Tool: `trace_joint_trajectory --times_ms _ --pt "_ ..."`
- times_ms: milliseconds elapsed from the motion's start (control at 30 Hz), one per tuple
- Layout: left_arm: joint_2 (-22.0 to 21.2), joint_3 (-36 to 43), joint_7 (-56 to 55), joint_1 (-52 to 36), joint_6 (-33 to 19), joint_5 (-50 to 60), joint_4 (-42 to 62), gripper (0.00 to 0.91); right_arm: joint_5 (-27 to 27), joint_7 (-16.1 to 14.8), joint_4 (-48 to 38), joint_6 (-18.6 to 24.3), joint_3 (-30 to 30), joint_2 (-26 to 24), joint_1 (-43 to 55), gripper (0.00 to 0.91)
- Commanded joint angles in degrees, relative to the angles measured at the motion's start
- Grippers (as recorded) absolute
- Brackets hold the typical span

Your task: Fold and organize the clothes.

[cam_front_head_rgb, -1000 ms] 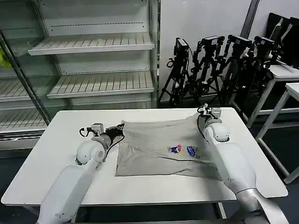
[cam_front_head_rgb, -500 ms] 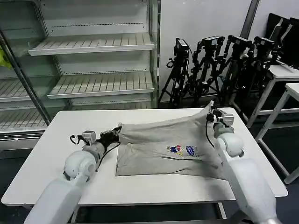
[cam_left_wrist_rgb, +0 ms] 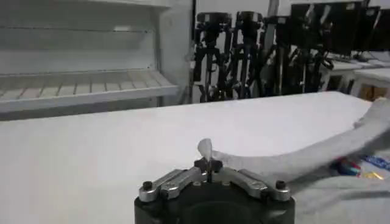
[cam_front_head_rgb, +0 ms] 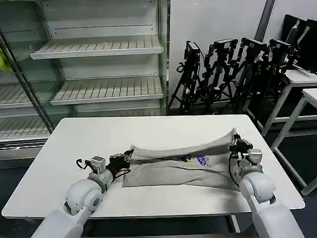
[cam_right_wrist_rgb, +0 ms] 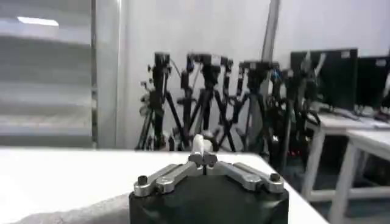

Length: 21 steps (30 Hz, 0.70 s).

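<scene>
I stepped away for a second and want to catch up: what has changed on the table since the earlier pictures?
Both grippers, left and right, each shut on a far corner of the light grey shirt, have drawn that far edge toward the robot, folding it over the near half; the chest print is now partly covered. The shirt's near edge and the white table stayed as they were.

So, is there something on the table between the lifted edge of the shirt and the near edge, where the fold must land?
Nothing visible. The left gripper and right gripper each pinch a far corner of the grey shirt, and only the shirt's own lower layer lies on the white table toward its near hem.
</scene>
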Motion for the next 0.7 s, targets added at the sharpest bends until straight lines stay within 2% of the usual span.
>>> trace_joint_trajectory --times_ms 33,67,100,133,233,367,500,700 --pt "-0.9 0.7 0.3 1.6 -0.9 6.2 1.4 0.01 -0.9 0.4 2.7 -2.9 2.1 1.1 -6.8 0.06" --pt "-1.0 0.8 0.2 1.4 -1.0 6.2 1.7 0.02 -0.9 0.4 2.1 -3.4 1.8 1.3 -6.4 0.574" --pt "-1.5 0.9 0.1 1.1 -1.1 6.2 2.2 0.06 -0.9 0.6 1.7 -4.0 1.6 1.4 -6.1 0.907" --pt "-1.8 1.0 0.0 0.8 -1.1 6.3 2.7 0.302 -0.9 0.8 1.3 -4.9 1.4 1.5 -5.8 0.907" --pt "-2.7 1.0 0.0 0.6 -1.0 6.3 2.9 0.907 -0.5 0.8 1.3 -5.8 1.2 1.6 -5.6 0.907" --pt "-3.4 0.6 -0.4 1.6 -0.8 7.3 1.4 0.907 0.4 1.0 2.6 -5.5 1.6 1.6 -6.4 0.907" --pt "-4.8 -1.2 -2.1 5.3 -0.7 7.3 -3.8 0.907 1.5 0.9 7.1 3.0 3.2 1.3 -8.3 0.907" --pt "-8.5 -4.5 -6.5 12.2 -0.8 5.7 -11.8 0.907 1.0 0.5 16.5 3.8 7.8 0.7 -13.8 0.907"
